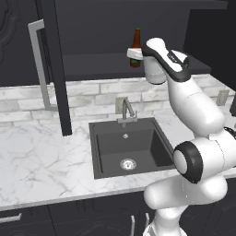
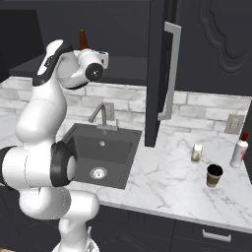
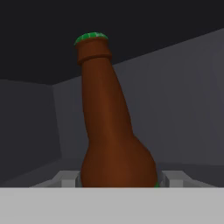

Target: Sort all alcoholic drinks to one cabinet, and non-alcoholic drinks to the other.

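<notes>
My gripper [image 3: 116,180] is shut on the lower body of the brown beer bottle [image 3: 109,127], which has a green cap and leans slightly. In the left base view the beer bottle [image 1: 136,42] stands over the dark shelf [image 1: 97,64] of the charcoal cabinet, with the gripper [image 1: 134,55] just above its base. The cabinet's tall narrow door [image 2: 158,74] with a long silver bar handle [image 2: 170,74] hangs open. On the counter to the right stand the cream carton [image 2: 197,153], the black-lidded paper cup [image 2: 214,175] and the white bottle with a red cap [image 2: 239,150].
A dark sink [image 1: 126,147] with a faucet [image 1: 127,110] lies below the shelf in the marble counter [image 1: 41,161]. The open door [image 1: 57,69] ends above the counter. A wall outlet [image 2: 231,124] sits on the brick backsplash.
</notes>
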You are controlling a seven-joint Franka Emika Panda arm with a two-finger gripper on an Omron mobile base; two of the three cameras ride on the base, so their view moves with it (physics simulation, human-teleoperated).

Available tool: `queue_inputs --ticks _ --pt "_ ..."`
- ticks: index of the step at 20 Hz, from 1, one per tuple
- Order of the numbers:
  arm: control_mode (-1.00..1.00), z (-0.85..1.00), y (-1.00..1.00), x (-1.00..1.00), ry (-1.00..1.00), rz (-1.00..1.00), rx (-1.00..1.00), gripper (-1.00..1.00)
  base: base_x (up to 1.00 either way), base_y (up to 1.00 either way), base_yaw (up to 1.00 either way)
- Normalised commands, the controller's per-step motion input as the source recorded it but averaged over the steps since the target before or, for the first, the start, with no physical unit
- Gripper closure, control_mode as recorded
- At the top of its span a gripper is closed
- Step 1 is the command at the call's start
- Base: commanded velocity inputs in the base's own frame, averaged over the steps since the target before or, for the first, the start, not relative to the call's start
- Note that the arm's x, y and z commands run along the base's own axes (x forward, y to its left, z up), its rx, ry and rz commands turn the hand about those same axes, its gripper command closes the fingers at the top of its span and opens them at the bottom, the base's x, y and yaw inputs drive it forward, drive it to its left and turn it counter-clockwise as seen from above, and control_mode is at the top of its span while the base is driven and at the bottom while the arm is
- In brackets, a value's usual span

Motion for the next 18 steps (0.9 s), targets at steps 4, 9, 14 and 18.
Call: queue_inputs --ticks 4,9,14,18 --pt "-1.0 -0.22 0.0 0.72 0.0 -0.09 0.0 1.0 0.0 0.0 0.0" --pt "-1.0 -0.02 -0.01 0.53 0.0 -0.09 0.0 1.0 0.0 0.0 0.0" --pt "-1.0 -0.05 0.0 0.09 0.0 -0.1 -0.01 -1.0 0.0 0.0 0.0" --pt "-1.0 0.04 0.0 -0.05 0.0 -0.13 -0.03 -1.0 0.0 0.0 0.0"
